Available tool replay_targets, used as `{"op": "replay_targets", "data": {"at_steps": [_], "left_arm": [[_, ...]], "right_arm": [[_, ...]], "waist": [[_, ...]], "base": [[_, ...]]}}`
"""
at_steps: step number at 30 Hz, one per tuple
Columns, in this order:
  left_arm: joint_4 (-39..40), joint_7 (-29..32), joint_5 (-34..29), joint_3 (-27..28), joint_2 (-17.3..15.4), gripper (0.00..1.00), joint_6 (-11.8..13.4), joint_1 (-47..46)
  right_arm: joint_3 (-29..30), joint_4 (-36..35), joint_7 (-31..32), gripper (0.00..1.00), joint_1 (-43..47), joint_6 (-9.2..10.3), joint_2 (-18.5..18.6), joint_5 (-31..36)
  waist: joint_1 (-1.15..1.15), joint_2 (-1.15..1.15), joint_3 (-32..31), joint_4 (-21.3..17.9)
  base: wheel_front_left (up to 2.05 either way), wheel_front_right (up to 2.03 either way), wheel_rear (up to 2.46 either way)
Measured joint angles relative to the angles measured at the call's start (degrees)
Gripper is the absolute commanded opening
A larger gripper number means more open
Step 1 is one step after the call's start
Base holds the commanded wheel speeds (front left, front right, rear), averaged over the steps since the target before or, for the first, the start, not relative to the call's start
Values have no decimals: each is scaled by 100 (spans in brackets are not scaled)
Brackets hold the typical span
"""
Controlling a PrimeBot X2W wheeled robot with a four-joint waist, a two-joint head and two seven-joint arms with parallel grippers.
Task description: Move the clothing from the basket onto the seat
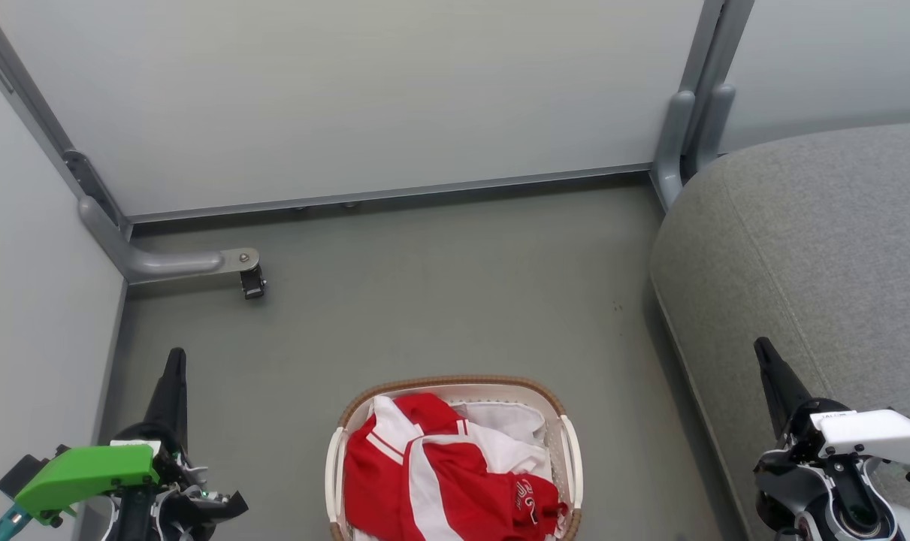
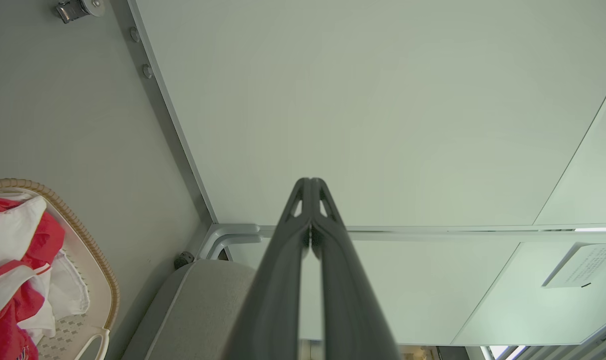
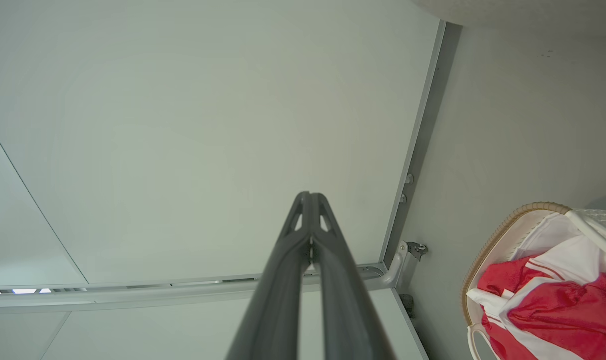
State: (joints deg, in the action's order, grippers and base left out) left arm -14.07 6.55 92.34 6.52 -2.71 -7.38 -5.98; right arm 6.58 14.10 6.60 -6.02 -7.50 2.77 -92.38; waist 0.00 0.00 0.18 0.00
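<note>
Red clothing with white panels point(image 1: 455, 473) lies bundled in the white basket with a brown rim point(image 1: 455, 383) on the floor at the bottom centre; printed digits show on one fold. The same clothing point(image 2: 12, 270) point(image 3: 558, 305) appears in both wrist views. The grey seat point(image 1: 808, 248) fills the right side. My left gripper point(image 1: 175, 361) is shut at the lower left, apart from the basket. My right gripper point(image 1: 763, 349) is shut at the lower right, over the seat's edge. Both hold nothing.
Pale partition walls point(image 1: 349, 98) close off the back and left. A grey bracket foot with a small caster point(image 1: 252, 282) juts onto the grey floor point(image 1: 439, 300) at the left. A grey post point(image 1: 687, 128) stands by the seat's corner.
</note>
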Motion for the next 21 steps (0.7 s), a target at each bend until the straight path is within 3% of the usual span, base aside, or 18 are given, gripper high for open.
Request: {"op": "replay_targets", "data": {"at_steps": [21], "left_arm": [[0,0,0,0,0,0,0,0]], "right_arm": [[0,0,0,0,0,0,0,0]], "waist": [[0,0,0,0]], "base": [[0,0,0]]}}
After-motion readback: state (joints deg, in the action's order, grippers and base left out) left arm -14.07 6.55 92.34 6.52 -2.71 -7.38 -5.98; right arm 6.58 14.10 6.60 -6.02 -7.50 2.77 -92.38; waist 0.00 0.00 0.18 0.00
